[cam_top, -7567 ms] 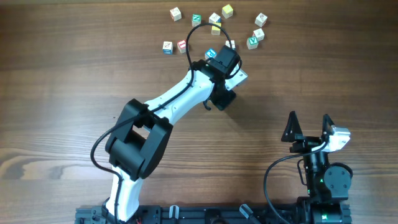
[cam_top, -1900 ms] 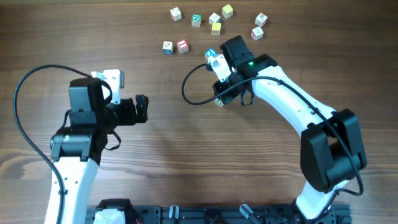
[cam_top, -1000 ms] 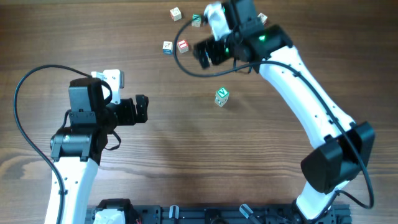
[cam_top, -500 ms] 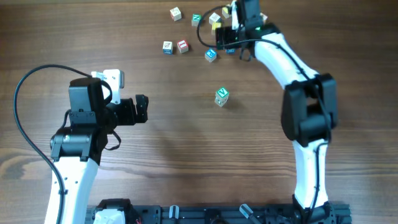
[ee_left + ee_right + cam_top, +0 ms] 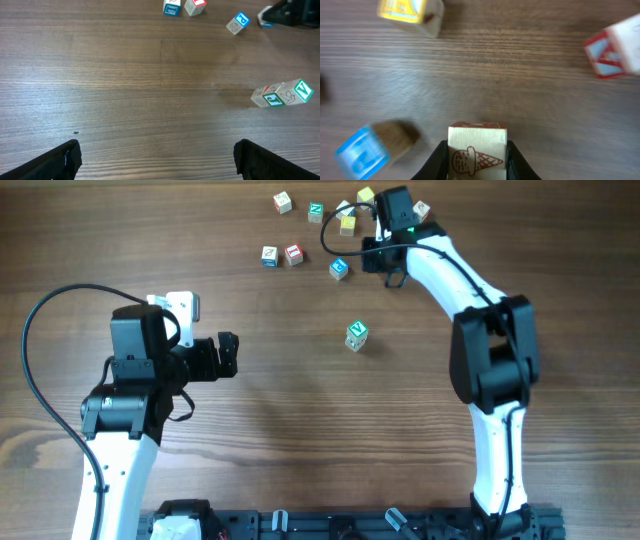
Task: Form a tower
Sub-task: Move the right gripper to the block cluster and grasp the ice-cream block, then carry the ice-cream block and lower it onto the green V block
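1. Since a moment ago, my right arm point(image 5: 440, 265) has left the tower point(image 5: 356, 335) and gone up to the loose cubes at the far end of the counter point(image 5: 300, 440).
2. My right jaws have pinched in. Now they squeeze the ice cream cube point(image 5: 477, 147), a little cube with a red ice cream cone drawn on it. One finger presses on each side of it.
3. Three cubes sit around it and none of them touch it. They are a yellow cube point(image 5: 411, 14) up and to the left, a red cube point(image 5: 609, 47) off to the right, and a blue cube point(image 5: 361, 152) down and to the left.
4. The tower stands alone near the middle of the counter, well apart from the loose cubes. From above I see only its top cube, with a green V. My left wrist view shows a few cubes in a row, one cube wide.
5. My left jaws are wide open and hold nothing. They have stayed over on the left, well away from the tower.
6. Two more loose cubes point(image 5: 281, 254) sit side by side, one marked red and one marked blue.
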Robot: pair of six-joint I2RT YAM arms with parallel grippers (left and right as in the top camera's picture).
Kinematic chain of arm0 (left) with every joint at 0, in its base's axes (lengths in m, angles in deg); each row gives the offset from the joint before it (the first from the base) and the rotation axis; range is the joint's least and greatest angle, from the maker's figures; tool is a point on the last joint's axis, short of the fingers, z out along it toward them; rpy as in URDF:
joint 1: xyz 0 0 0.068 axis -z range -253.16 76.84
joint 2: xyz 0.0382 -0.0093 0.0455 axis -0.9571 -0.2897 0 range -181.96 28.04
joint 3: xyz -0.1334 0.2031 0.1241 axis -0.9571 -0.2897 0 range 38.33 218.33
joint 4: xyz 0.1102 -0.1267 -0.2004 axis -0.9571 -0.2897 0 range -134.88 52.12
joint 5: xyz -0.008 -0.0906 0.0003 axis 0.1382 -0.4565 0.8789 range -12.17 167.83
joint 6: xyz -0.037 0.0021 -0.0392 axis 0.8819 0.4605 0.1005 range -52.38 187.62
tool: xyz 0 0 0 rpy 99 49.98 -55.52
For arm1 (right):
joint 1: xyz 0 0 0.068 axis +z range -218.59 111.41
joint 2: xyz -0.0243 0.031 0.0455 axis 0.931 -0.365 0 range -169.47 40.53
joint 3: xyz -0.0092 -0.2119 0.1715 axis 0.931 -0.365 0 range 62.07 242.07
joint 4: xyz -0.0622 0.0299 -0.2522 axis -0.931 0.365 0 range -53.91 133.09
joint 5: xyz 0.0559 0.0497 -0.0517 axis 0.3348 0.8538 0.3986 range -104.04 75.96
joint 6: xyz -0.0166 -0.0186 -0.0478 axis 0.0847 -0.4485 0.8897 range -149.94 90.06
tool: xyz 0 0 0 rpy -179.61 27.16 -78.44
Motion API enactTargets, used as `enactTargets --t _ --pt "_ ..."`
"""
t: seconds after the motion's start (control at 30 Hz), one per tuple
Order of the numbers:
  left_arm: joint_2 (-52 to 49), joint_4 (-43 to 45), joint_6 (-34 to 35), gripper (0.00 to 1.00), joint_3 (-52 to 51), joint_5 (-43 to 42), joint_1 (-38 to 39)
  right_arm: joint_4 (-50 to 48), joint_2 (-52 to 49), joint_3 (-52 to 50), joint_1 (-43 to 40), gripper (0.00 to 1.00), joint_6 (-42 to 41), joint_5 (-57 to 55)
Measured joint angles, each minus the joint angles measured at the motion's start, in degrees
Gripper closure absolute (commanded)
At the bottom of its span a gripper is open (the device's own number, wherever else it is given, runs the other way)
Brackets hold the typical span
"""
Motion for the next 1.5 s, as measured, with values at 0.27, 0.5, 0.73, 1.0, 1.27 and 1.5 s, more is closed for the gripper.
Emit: enactTargets --t 0.27,0.5,0.73,1.0,1.27,1.5 --pt "0.0 0.0 0.0 0.0 0.0 0.0 0.0 15.6 30.5 0.1 0.0 0.75 0.0 0.0" --pt "0.0 0.0 0.0 0.0 0.0 0.0 0.0 25.7 42.0 0.1 0.0 0.71 0.0 0.0" --pt "0.0 0.0 0.0 0.0 0.0 0.0 0.0 31.3 47.5 0.1 0.0 0.69 0.0 0.0" --pt "0.0 0.0 0.0 0.0 0.0 0.0 0.0 37.1 54.3 0.1 0.0 0.69 0.0 0.0" --pt "0.0 0.0 0.0 0.0 0.0 0.0 0.0 38.9 48.2 0.1 0.0 0.69 0.0 5.5" --pt "0.0 0.0 0.0 0.0 0.0 0.0 0.0 38.5 41.4 -2.8 0.0 0.69 0.0 8.7"
